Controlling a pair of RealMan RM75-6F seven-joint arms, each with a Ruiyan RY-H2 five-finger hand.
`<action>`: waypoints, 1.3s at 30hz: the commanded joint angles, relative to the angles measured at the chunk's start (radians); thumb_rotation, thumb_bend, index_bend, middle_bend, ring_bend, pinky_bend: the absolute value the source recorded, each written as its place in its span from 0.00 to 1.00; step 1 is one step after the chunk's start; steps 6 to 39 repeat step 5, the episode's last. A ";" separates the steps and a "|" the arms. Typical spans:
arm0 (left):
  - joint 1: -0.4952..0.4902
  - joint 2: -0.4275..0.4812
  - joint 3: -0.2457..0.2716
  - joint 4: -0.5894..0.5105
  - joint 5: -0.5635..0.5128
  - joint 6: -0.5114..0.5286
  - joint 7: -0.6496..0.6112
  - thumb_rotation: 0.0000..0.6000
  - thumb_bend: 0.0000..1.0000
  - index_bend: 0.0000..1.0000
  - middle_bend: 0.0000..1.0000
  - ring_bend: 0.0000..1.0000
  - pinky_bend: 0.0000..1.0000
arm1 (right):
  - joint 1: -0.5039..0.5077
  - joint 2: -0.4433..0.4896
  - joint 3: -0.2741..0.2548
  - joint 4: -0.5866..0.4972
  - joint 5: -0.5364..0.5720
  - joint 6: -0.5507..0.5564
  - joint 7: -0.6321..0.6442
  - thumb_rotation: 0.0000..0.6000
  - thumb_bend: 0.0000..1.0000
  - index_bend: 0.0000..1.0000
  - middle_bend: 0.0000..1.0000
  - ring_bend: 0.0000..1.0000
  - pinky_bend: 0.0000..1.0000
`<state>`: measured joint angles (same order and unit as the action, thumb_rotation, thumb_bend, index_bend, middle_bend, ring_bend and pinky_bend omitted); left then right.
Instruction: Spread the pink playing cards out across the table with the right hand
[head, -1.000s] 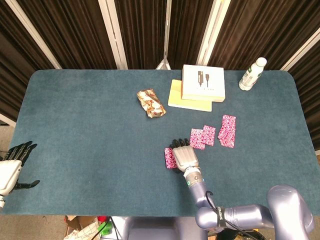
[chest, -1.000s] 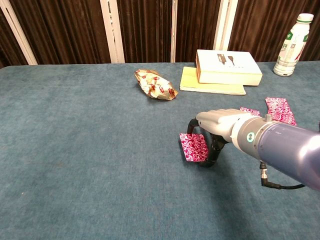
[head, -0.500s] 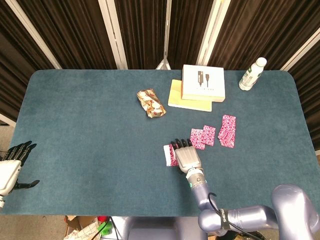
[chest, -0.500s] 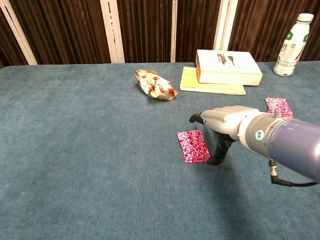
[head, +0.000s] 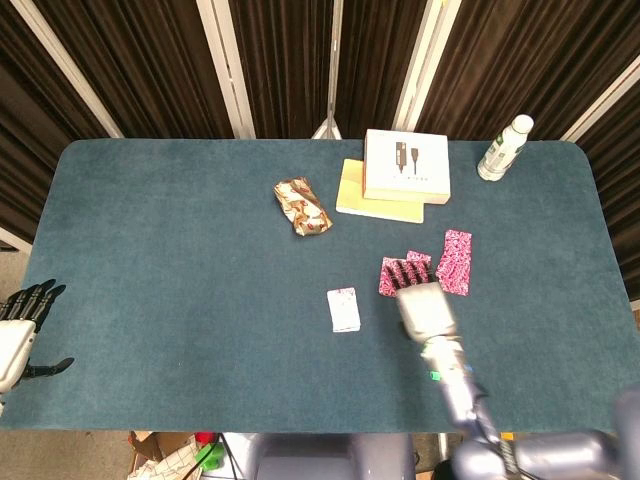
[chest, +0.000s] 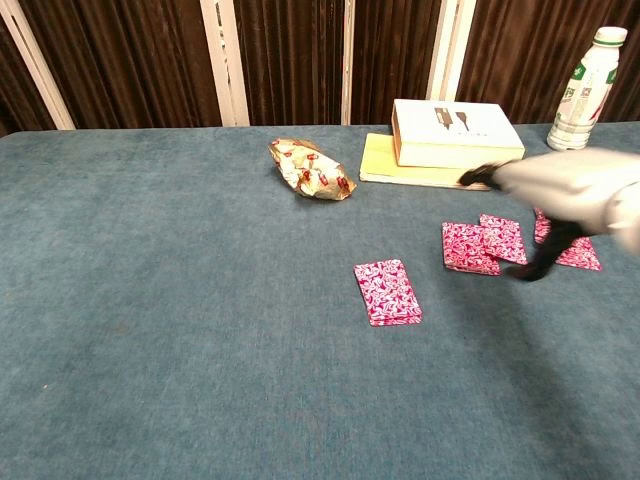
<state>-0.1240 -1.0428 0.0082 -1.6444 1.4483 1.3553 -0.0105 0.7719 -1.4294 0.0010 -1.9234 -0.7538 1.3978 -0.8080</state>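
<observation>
Lying flat on the teal, felt-like bench (chest: 150, 300): a small rectangular stack of pink playing cards (chest: 387, 292), patterned with white swirls, alone near the middle and well apart from the right hand (chest: 560, 190). Showing paler in the head view, the same stack (head: 343, 309). Resting further right: two overlapping pink cards (chest: 484, 243) and another pink card (chest: 572, 245), partly hidden behind the hand. Hovering blurred above those cards, smooth grey shell, dark fingers (chest: 535, 268) pointing nearly level toward the back of the bench; holding nothing, though cannot tell exactly how far the fingers are curling. Hanging off the near left edge, the left hand (head: 22, 330), black fingers spread and empty. Sitting toward the back: a crinkled foil snack packet (chest: 310, 168), a white box (chest: 455, 132) stacked on a thin yellow book (chest: 420, 174), and an upright white plastic bottle (chest: 584, 90).
</observation>
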 joint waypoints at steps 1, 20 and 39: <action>0.012 -0.009 -0.001 0.005 0.015 0.030 0.014 1.00 0.01 0.00 0.00 0.00 0.00 | -0.180 0.198 -0.159 -0.019 -0.298 0.131 0.228 1.00 0.32 0.00 0.00 0.00 0.00; 0.027 -0.019 0.000 0.012 0.035 0.068 0.026 1.00 0.01 0.00 0.00 0.00 0.00 | -0.305 0.268 -0.228 0.061 -0.465 0.230 0.418 1.00 0.32 0.00 0.00 0.00 0.00; 0.027 -0.019 0.000 0.012 0.035 0.068 0.026 1.00 0.01 0.00 0.00 0.00 0.00 | -0.305 0.268 -0.228 0.061 -0.465 0.230 0.418 1.00 0.32 0.00 0.00 0.00 0.00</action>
